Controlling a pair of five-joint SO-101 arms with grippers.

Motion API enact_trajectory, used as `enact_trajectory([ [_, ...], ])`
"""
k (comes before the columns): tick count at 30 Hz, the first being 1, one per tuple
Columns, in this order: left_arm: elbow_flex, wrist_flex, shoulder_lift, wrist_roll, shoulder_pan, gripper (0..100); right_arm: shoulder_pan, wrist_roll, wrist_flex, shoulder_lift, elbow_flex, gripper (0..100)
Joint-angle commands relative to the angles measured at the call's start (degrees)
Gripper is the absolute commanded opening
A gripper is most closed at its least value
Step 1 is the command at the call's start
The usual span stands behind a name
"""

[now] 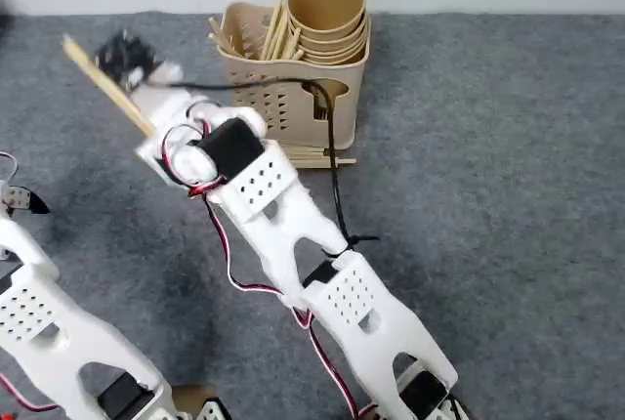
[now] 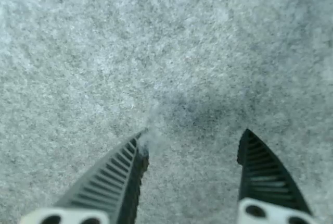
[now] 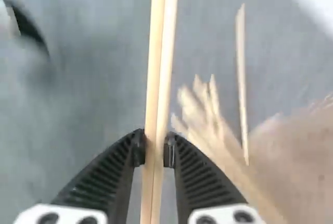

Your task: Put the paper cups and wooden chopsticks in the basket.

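Note:
A beige slotted basket (image 1: 283, 98) stands at the back of the grey carpet. It holds a stack of paper cups (image 1: 327, 10) and several wooden chopsticks (image 1: 276, 34). To its left, my right gripper (image 1: 132, 68) is shut on a pair of wooden chopsticks (image 1: 98, 78) that slant up and away from the basket. In the right wrist view the gripper (image 3: 154, 148) clamps this pair (image 3: 161, 52), with the basket (image 3: 296, 166) and its chopsticks (image 3: 240, 78) blurred beside it. My left gripper (image 2: 195, 143) hangs open over bare carpet, holding nothing.
More chopsticks (image 1: 314, 156) lie on the carpet against the basket's front base. My left arm (image 1: 39, 313) stands at the table's near left. A black cable (image 1: 337, 186) runs along the right arm. Open carpet (image 1: 508, 195) spreads to the right.

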Motion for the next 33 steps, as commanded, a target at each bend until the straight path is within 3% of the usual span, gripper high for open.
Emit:
enact_trajectory([
  [1,-0.2,1.2,-3.3,0.7,0.4,26,-0.2,-4.0,-11.1,-6.1,-2.2,0.7],
  [10,-0.2,1.2,-3.5,0.7,0.2,26,7.2,-4.5,-35.1,-6.0,-2.1,0.7],
  [19,-0.2,1.2,-3.5,0.7,0.2,26,18.0,2.9,-54.5,-1.1,-2.2,0.7],
  [25,-0.2,1.2,-3.6,0.7,0.2,26,20.4,3.9,-55.6,1.6,-2.2,0.7],
  [33,-0.2,1.2,-3.4,0.7,0.3,26,20.4,3.6,-48.1,2.8,-2.2,0.7],
])
